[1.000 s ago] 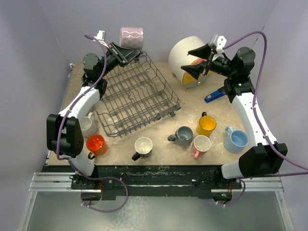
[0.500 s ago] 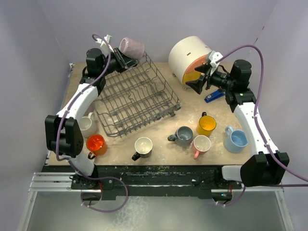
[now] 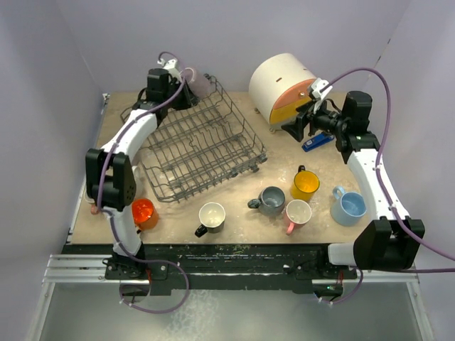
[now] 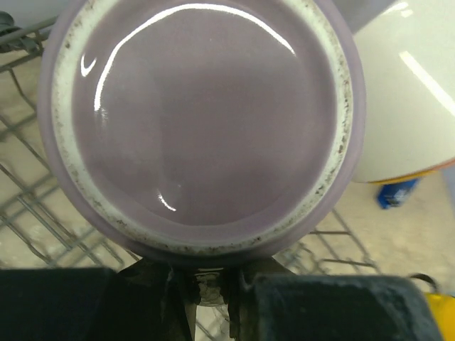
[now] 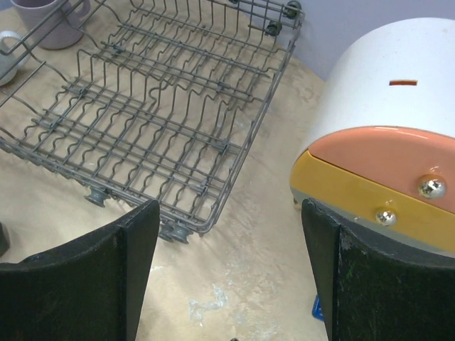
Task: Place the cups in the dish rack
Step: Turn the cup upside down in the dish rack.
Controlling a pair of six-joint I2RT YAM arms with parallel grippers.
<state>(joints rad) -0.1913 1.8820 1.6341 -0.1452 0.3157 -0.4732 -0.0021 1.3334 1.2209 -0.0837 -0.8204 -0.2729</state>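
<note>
My left gripper (image 3: 183, 87) is shut on a mauve mug (image 3: 202, 84) and holds it tipped over the far corner of the grey wire dish rack (image 3: 234, 114). In the left wrist view the mug's base (image 4: 202, 114) fills the frame, with the fingers (image 4: 206, 288) pinching it from below. My right gripper (image 3: 301, 125) is open and empty in front of the white cylinder. On the table stand an orange mug (image 3: 142, 212), a white-lined black mug (image 3: 211, 215), a grey mug (image 3: 271, 200), a yellow mug (image 3: 306, 185), a pink mug (image 3: 298, 212) and a light blue mug (image 3: 350, 207).
The big white cylinder (image 3: 277, 82) with orange and yellow drawer fronts (image 5: 384, 177) lies at the back right. A small blue object (image 3: 316, 142) lies beside it. Another mauve mug (image 5: 50, 21) and a pale mug (image 5: 7, 53) show beyond the rack's left side.
My left arm has brought the mauve mug down toward the rack's far corner. My right gripper has dropped from beside the cylinder to low in front of it.
</note>
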